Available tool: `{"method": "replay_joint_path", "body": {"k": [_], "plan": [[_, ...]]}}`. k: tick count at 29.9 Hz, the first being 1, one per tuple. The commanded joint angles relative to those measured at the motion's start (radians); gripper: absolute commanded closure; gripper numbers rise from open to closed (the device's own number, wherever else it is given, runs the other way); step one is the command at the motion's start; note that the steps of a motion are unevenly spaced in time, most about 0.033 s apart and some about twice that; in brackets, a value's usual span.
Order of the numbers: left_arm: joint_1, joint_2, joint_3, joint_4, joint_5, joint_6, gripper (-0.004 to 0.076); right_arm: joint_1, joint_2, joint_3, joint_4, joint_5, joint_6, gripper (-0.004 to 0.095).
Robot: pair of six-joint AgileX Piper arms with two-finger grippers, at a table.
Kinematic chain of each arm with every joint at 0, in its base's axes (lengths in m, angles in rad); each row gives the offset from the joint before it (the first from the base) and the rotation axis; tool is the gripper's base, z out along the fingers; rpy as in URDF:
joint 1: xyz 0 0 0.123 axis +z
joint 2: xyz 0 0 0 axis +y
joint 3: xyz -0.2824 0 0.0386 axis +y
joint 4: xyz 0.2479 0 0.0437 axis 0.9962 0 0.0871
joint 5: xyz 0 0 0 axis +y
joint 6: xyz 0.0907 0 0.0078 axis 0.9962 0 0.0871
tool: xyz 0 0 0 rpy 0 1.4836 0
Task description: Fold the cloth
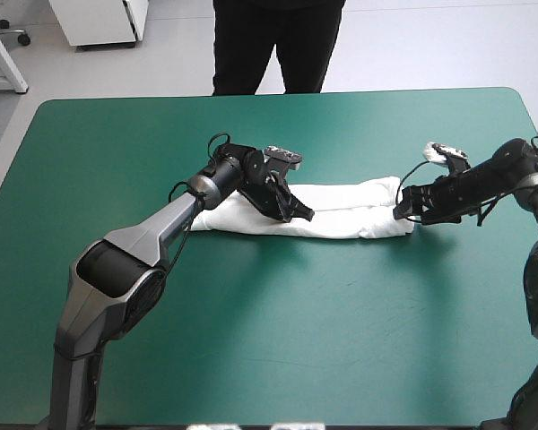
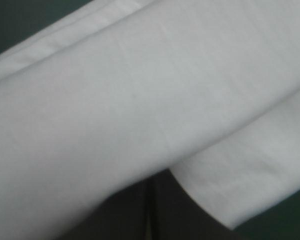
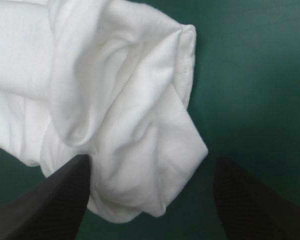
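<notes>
Right gripper [image 3: 152, 160], spread wide, is above the T-shirt [image 3: 115, 100].

T-shirt [image 1: 350, 215] partly behind left gripper [image 1: 303, 215]

T-shirt [image 1: 341, 210] | white | folded long narrow bundle | lying flat across table [image 1: 251, 340] middle

High view looks down over whole table [image 1: 296, 340]; both wrist views close on T-shirt [image 1: 350, 215], shared by all three.
</notes>
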Motion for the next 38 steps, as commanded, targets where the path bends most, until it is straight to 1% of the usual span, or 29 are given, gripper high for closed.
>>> {"method": "replay_joint_path", "body": {"k": [1,8,10,11,12,14,16,18,21,25,34,38], "plan": [[-0.009,-0.057,-0.027,-0.003,0.001,-0.002,0.0733,0.007,-0.015,-0.025,0.046,-0.004,-0.016,0.0248],[-0.009,-0.057,-0.027,-0.003,0.009,-0.004,0.0733,0.047,0.075,-0.025,0.058,-0.002,-0.016,0.0268],[-0.009,-0.057,-0.027,-0.003,0.011,-0.004,0.0733,0.059,0.098,-0.025,0.058,0.003,-0.016,0.0306],[-0.009,-0.057,-0.027,-0.003,0.011,-0.004,0.0733,0.068,0.108,-0.025,0.061,0.006,-0.016,0.0344],[-0.009,-0.057,-0.027,-0.003,0.011,-0.004,0.0733,0.072,0.117,-0.025,0.063,0.008,-0.016,0.0399],[-0.009,-0.057,-0.027,-0.001,0.012,-0.004,0.0733,0.076,0.133,-0.025,0.076,0.011,-0.016,0.0549],[-0.009,-0.057,-0.027,-0.001,0.014,-0.004,0.0733,0.077,0.138,-0.025,0.088,0.008,-0.016,0.0720],[-0.009,-0.057,-0.027,-0.003,0.014,-0.004,0.0733,0.077,0.138,-0.025,0.100,0.006,-0.035,0.0925],[-0.009,-0.057,-0.027,-0.001,0.014,-0.004,0.0733,0.073,0.134,-0.027,0.150,0.040,-0.053,0.0926],[-0.009,-0.056,-0.027,-0.001,0.018,-0.006,0.0733,0.067,0.132,-0.079,0.231,0.166,-0.070,0.0925],[-0.009,-0.056,-0.027,-0.001,0.038,-0.006,0.0733,0.067,0.004,-0.239,0.240,0.172,0.000,0.0925],[-0.009,-0.056,-0.027,-0.001,0.035,-0.008,0.0733,0.067,-0.056,-0.257,0.232,0.172,0.022,0.0925]]}}
